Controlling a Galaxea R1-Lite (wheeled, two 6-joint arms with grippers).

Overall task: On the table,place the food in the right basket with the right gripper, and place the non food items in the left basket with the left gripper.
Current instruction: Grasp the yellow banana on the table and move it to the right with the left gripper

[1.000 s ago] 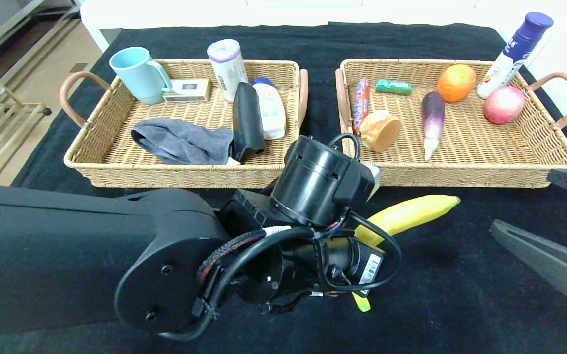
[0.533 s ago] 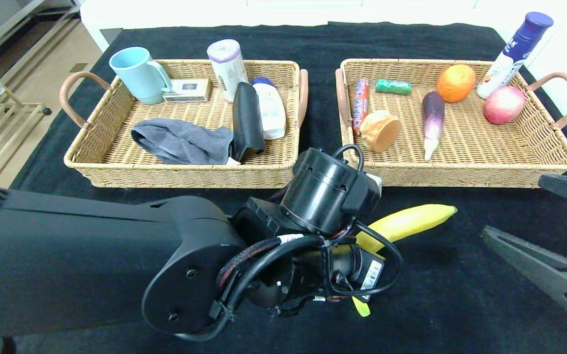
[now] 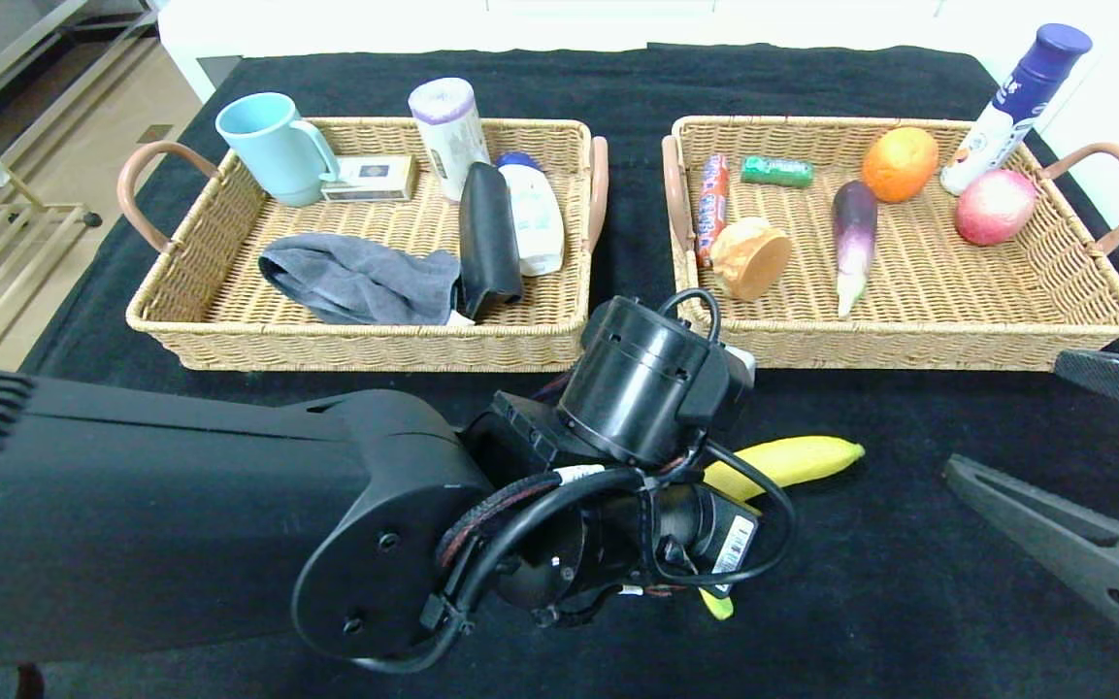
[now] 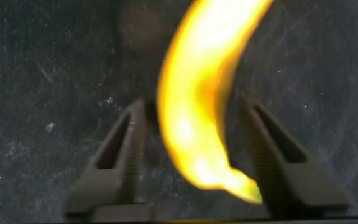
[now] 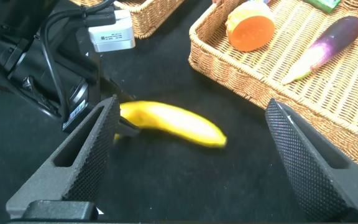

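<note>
Black cloth (image 3: 908,582) covers the table, with two wicker baskets side by side at its far half.

Since a second ago the banana (image 3: 792,459) has dropped: its far tip sat higher and pointed up toward the right basket, and it now lies lower and flatter on the cloth, in front of the right basket's left part. The left gripper (image 4: 194,162) reaches down over the banana's near end; its fingers have parted and now stand on either side of the fruit with a gap on each side, no longer pinching it. The right gripper (image 5: 201,155) has edged a little inward and hovers spread wide to the banana's right, holding nothing.

The left basket (image 3: 345,349) holds six things: one cup (image 3: 273,146), one small box (image 3: 370,178), one roll (image 3: 447,121), one grey cloth (image 3: 355,280), one black case (image 3: 489,238), one white bottle (image 3: 532,214).

The right basket (image 3: 937,345) holds six: one red stick (image 3: 711,204), one bread roll (image 3: 751,257), one green packet (image 3: 776,171), one eggplant (image 3: 853,238), one orange (image 3: 900,163), one apple (image 3: 994,206). One spray bottle (image 3: 1015,102) stands at its far right corner.
</note>
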